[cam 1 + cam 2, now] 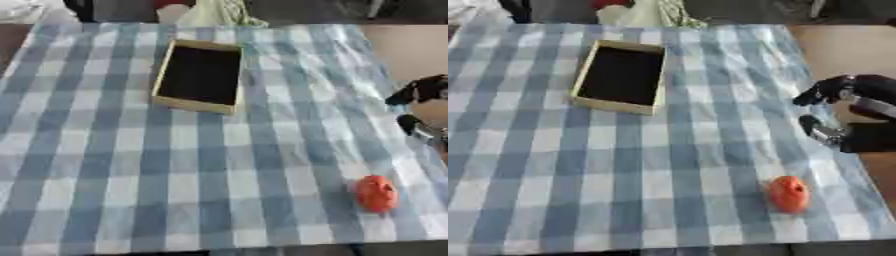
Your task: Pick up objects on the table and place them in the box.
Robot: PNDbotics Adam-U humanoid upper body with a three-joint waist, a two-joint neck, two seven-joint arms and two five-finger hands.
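the right hand (846, 117) is hovering, fingers spread, holding nothing. the orange thing (788, 194) is lying below the fingers; it may roll if nudged.

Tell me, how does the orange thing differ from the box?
The orange thing is small, rounded and bright; the box is larger, rectangular, tan-walled and dark inside. The orange thing lies near the table's front right; the box sits farther back, left of centre. Both rest on the checked cloth, untouched by the right hand.
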